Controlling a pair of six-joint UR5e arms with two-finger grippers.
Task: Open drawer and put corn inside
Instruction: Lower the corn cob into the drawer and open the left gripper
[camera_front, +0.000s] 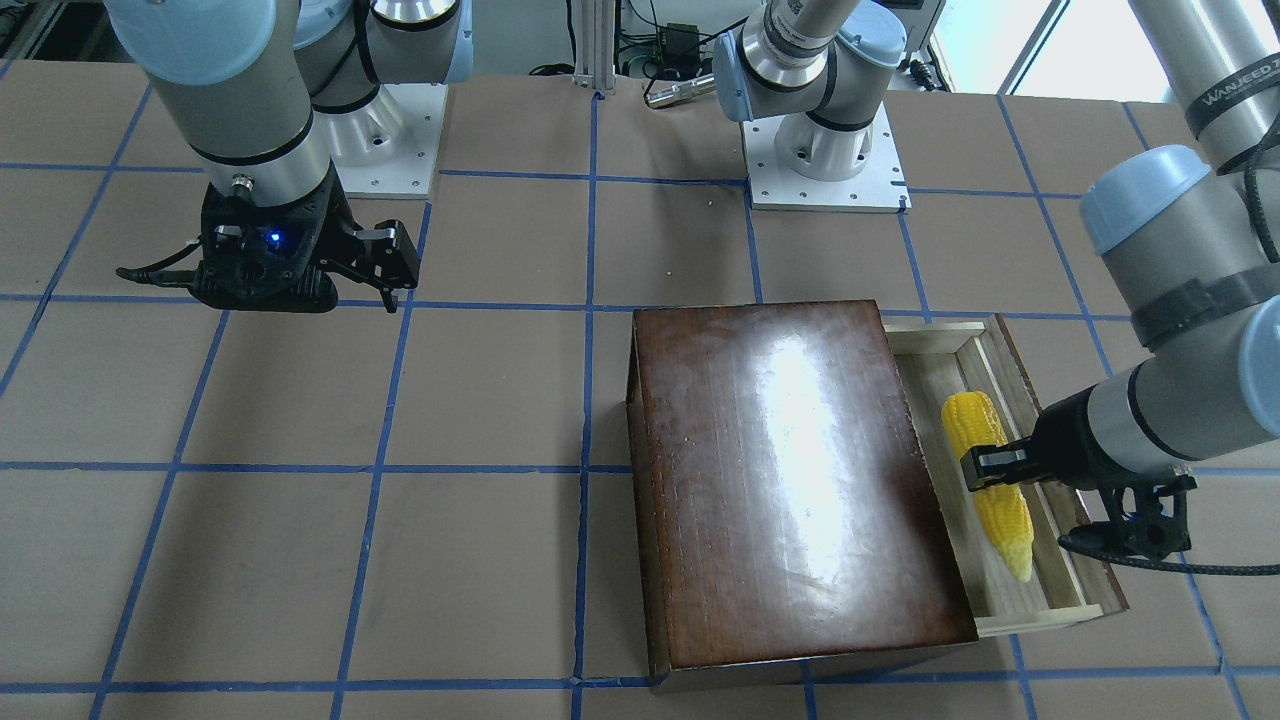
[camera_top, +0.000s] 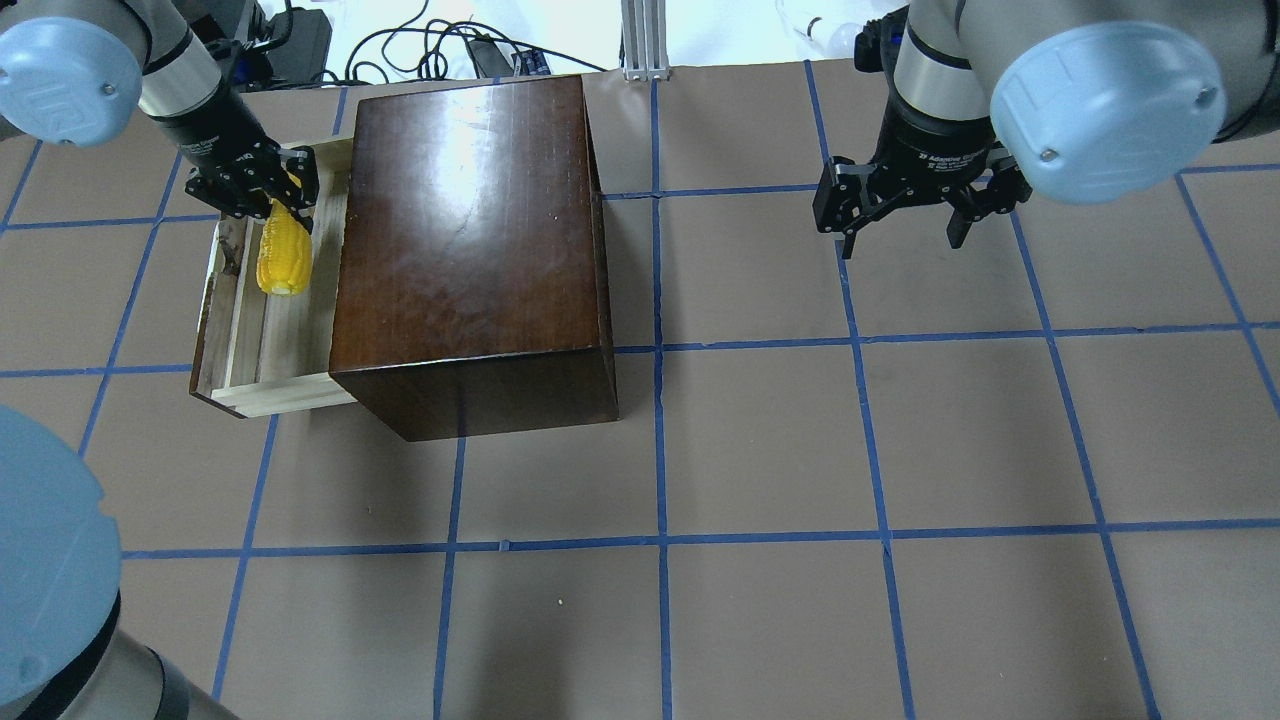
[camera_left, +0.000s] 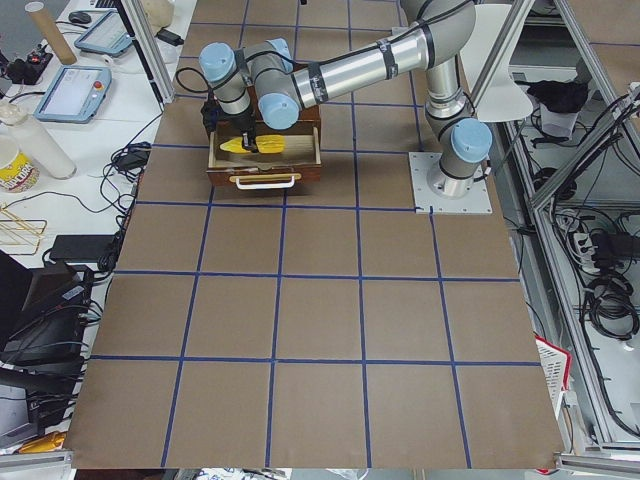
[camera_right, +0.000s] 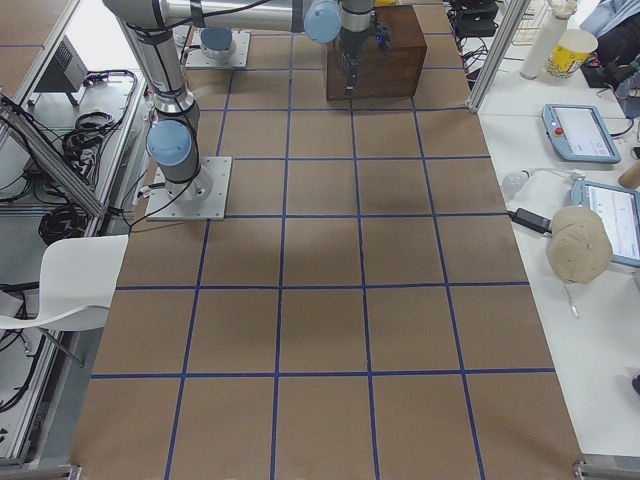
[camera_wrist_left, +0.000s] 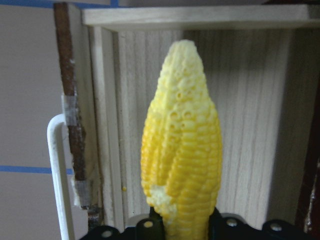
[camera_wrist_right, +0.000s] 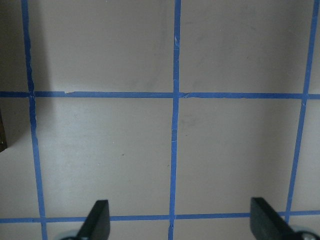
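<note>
The yellow corn (camera_front: 985, 480) lies lengthwise over the pale-wood drawer (camera_front: 1030, 612), which is pulled out of the glossy dark-brown box (camera_front: 790, 480). My left gripper (camera_front: 995, 468) is shut on the corn's middle. In the overhead view the left gripper (camera_top: 265, 195) holds the corn (camera_top: 281, 255) inside the drawer (camera_top: 265, 340), beside the box (camera_top: 470, 230). The left wrist view shows the corn (camera_wrist_left: 182, 150) pointing tip-away over the drawer's planks (camera_wrist_left: 245, 125). I cannot tell if the corn touches the bottom. My right gripper (camera_top: 900, 240) is open and empty above the bare table, also in its wrist view (camera_wrist_right: 182, 225).
A white wire handle (camera_wrist_left: 57, 170) sticks out from the drawer's dark front panel. The tabletop (camera_top: 760, 440) is brown with a blue tape grid. Both arm bases (camera_front: 825, 150) stand at the robot's side. The side benches hold tablets and cups.
</note>
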